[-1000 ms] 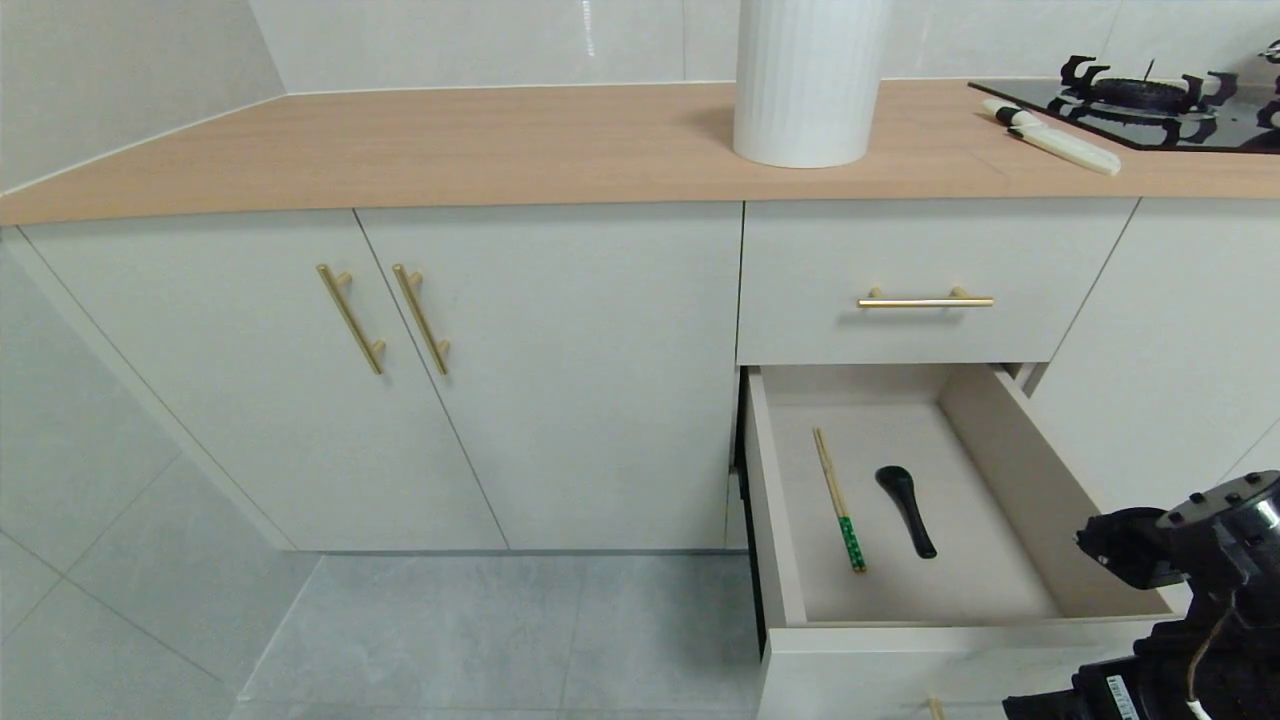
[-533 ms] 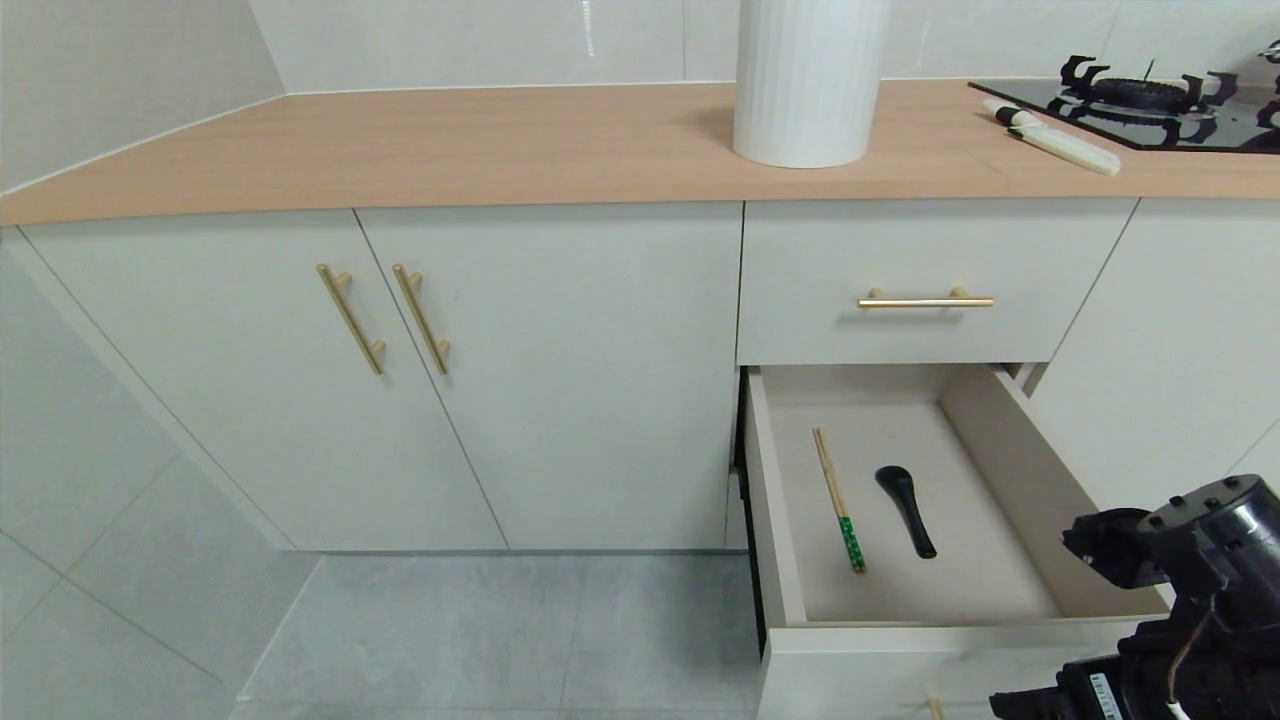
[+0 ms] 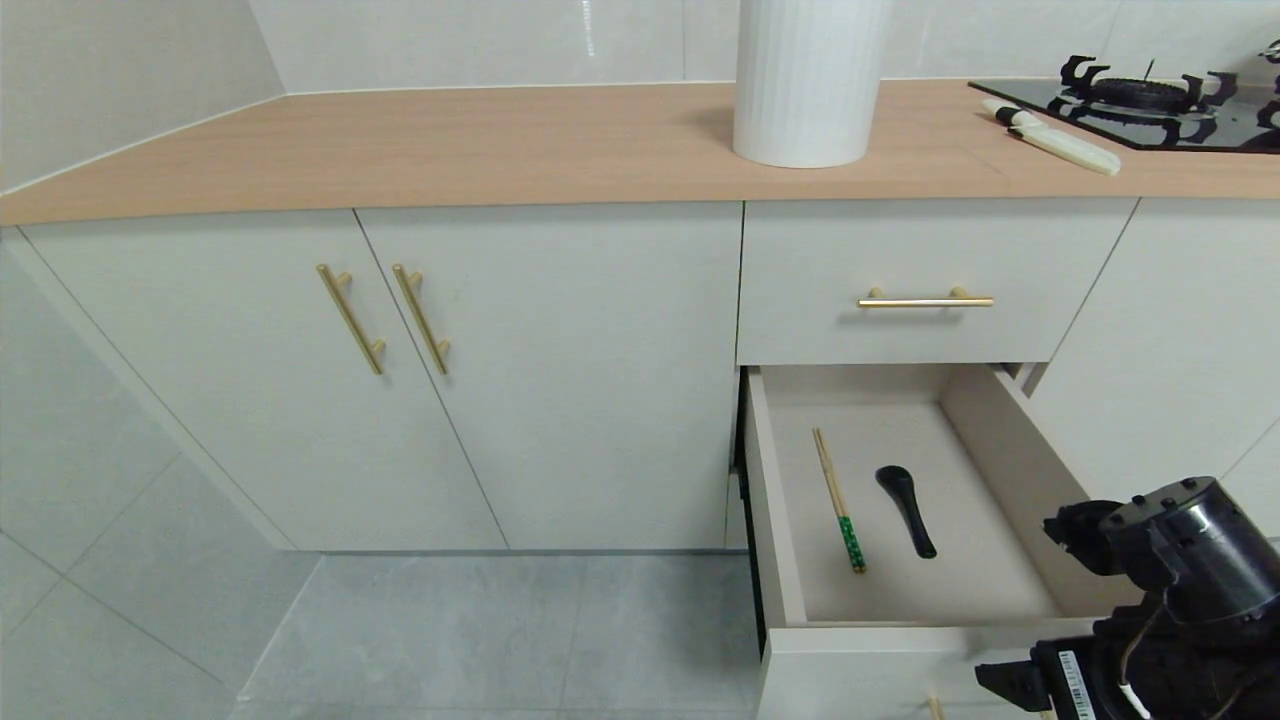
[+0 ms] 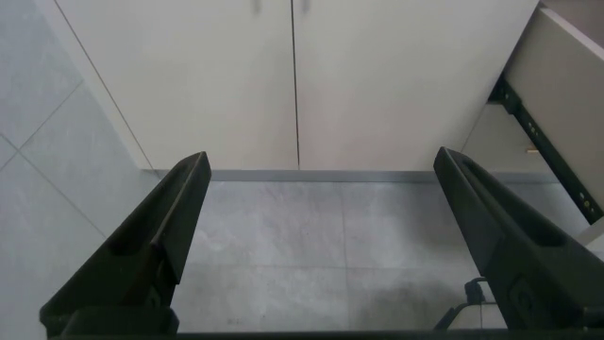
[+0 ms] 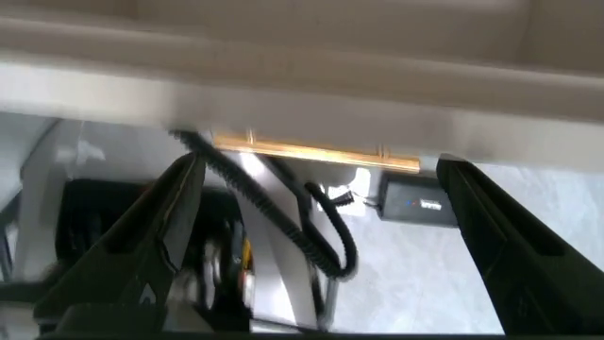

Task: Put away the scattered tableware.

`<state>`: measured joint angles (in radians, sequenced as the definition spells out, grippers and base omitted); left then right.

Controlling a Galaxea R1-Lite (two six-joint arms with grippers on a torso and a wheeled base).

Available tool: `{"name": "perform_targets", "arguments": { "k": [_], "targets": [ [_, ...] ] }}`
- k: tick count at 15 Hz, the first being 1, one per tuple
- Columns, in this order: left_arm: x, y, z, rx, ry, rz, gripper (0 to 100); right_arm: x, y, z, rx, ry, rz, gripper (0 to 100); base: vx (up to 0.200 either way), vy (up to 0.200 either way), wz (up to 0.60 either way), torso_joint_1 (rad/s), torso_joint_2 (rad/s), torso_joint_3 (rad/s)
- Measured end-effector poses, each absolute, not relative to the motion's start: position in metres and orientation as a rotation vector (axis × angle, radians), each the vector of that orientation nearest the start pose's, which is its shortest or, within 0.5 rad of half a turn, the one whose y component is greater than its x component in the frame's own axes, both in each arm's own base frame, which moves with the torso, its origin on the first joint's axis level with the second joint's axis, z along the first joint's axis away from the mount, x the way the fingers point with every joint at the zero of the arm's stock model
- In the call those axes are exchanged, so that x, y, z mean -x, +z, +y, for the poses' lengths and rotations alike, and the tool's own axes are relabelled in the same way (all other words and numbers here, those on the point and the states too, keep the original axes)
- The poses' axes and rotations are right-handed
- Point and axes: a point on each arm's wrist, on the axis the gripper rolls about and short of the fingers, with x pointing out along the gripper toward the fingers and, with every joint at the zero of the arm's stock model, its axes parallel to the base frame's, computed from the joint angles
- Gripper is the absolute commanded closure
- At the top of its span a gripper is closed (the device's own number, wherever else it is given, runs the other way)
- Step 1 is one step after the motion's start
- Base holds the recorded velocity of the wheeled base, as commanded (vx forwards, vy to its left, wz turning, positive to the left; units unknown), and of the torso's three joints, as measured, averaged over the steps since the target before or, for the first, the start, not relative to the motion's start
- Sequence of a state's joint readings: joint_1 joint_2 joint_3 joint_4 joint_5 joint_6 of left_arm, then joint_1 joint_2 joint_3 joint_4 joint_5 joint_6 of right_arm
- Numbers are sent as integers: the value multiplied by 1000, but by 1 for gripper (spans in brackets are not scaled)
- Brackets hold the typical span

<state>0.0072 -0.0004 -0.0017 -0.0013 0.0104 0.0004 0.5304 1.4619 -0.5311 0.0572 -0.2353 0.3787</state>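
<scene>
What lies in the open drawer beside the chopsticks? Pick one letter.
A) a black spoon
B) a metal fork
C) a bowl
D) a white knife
A: the black spoon lies on the floor of the drawer, right of the chopsticks and apart from them; the white knife lies up on the counter.

Wooden chopsticks, brass handle (polished, smooth)

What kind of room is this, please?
Most likely a home kitchen: a black gas hob sits on the wooden countertop, and an open pale drawer holds wooden chopsticks and a black spoon.
</scene>
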Motion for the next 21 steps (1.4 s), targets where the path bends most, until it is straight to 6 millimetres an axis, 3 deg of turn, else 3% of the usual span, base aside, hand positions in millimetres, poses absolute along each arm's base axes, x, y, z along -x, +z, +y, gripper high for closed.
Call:
{"name": "perform_targets", "arguments": {
  "k": [8,21],
  "targets": [
    [23,76,0,0,17,-3,0,-178,111,97,-30,68,832,0,0,0,0,0,0,0],
    [23,76,0,0,18,-3,0,-224,98,112,-66,64,622,0,0,0,0,0,0,0]
  ]
}}
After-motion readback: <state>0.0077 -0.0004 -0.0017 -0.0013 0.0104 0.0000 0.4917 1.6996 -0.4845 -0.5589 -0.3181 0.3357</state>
